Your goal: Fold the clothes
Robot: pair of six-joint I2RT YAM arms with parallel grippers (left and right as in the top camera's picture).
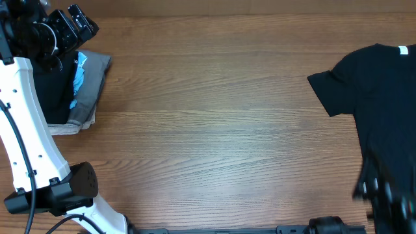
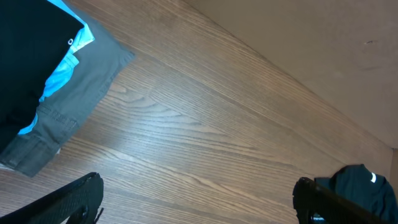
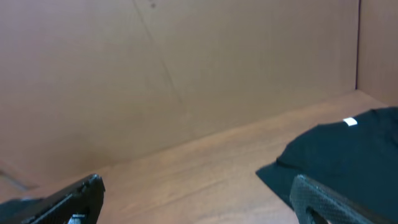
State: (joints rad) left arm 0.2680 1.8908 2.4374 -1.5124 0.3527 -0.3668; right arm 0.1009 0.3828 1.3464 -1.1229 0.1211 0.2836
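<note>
Wood-grain table [image 1: 214,130] is being spanned by two claws; left gripper [image 2: 196,193] and right gripper [image 3: 196,190] are being held wide, empty; a black T-shirt [image 3: 336,155] is lying ahead-right of the right one; being soft, limp and light, it is probably best pinched at the sleeve [image 1: 328,91] edge.

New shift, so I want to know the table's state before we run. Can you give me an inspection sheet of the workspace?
Surface: wooden table, bare across the middle.
Job's things: black T-shirt lying unfolded at the right edge, white neck label showing; folded stack of black, blue and grey garments at the far left.
Clutter: nothing seen.
Grippers: left gripper open, empty, above the table beside the folded stack; right gripper open, empty, near the T-shirt.
Cables: black cable running along the left arm, clear of the clothes.
Surroundings: plain tan wall behind the table.
</note>
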